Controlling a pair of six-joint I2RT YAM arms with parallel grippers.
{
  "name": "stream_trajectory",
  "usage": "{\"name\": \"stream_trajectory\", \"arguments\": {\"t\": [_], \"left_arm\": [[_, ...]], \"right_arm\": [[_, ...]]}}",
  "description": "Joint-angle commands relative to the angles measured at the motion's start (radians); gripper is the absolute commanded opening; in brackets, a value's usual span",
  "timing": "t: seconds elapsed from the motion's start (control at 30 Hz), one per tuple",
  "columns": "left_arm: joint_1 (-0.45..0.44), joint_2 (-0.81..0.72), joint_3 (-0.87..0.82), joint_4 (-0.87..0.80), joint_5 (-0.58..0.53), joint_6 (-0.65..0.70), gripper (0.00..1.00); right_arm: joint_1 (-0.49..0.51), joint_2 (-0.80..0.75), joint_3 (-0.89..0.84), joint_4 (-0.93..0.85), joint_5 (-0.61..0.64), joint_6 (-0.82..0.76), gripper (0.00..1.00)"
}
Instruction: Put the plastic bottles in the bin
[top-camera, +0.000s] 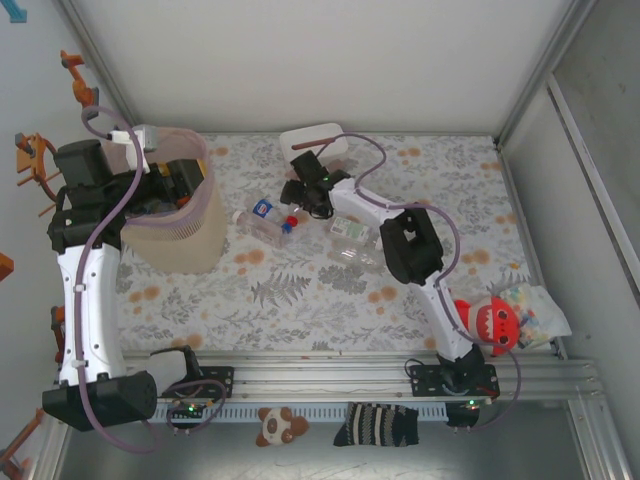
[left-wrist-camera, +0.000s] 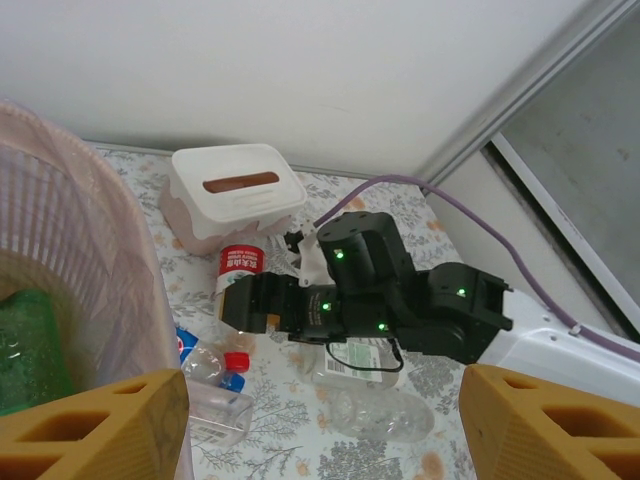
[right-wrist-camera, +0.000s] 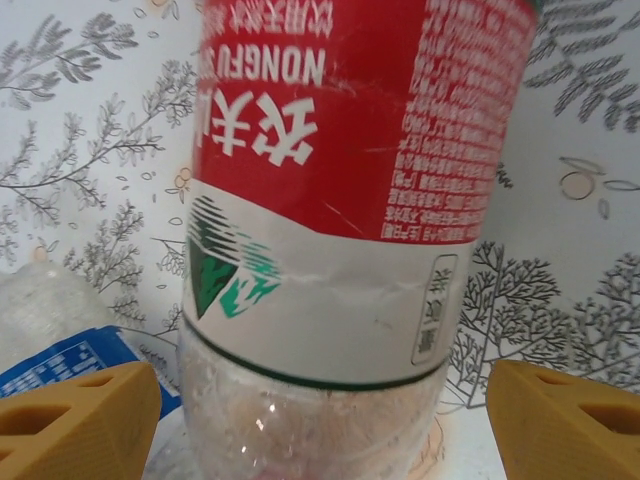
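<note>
The right gripper (right-wrist-camera: 320, 435) is reaching toward the 12 o'clock edge of the floral-patterned worktop (top-camera: 300, 300). Its jaws are standing open around a clear plastic bottle with a red and white label (right-wrist-camera: 340, 200). A thin gap is showing on each side of the bottle, so nothing is being gripped. In the left wrist view, this bottle is sitting just at the 6 o'clock side of the white rectangular tissue box (left-wrist-camera: 235, 190).

Other clear plastic bottles (top-camera: 268, 220) are lying near the worktop's middle, at 3 o'clock from the tall translucent pinkish latticed bin (top-camera: 185, 245), which is standing at the 9 o'clock side. The left gripper (left-wrist-camera: 325, 425) is hovering over the bin's rim, its jaws spread wide and holding nothing. A green plastic bottle (left-wrist-camera: 30, 345) is lying inside the bin.
</note>
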Motion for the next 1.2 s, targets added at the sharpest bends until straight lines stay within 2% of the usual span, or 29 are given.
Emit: {"name": "stream_trajectory", "arguments": {"t": [0.0, 0.23, 0.7, 0.93, 1.17], "left_arm": [[-0.005, -0.022, 0.001, -0.011, 0.02, 0.011, 0.71], [-0.006, -0.024, 0.001, -0.016, 0.02, 0.011, 0.71], [-0.02, -0.024, 0.003, -0.006, 0.018, -0.004, 0.71], [-0.031, -0.027, 0.004, 0.008, 0.017, -0.018, 0.71], [-0.038, -0.024, 0.024, 0.012, 0.017, -0.017, 0.71]], "right_arm": [[0.01, 0.033, 0.045, -0.038, 0.051, 0.041, 0.81], [0.011, 0.046, 0.042, -0.056, 0.072, 0.025, 0.73], [0.011, -0.046, -0.005, -0.046, 0.117, -0.05, 0.6], [0.011, -0.204, -0.108, -0.03, 0.152, -0.128, 0.58], [0.011, -0.446, -0.311, 0.022, 0.139, -0.372, 0.56]]}}
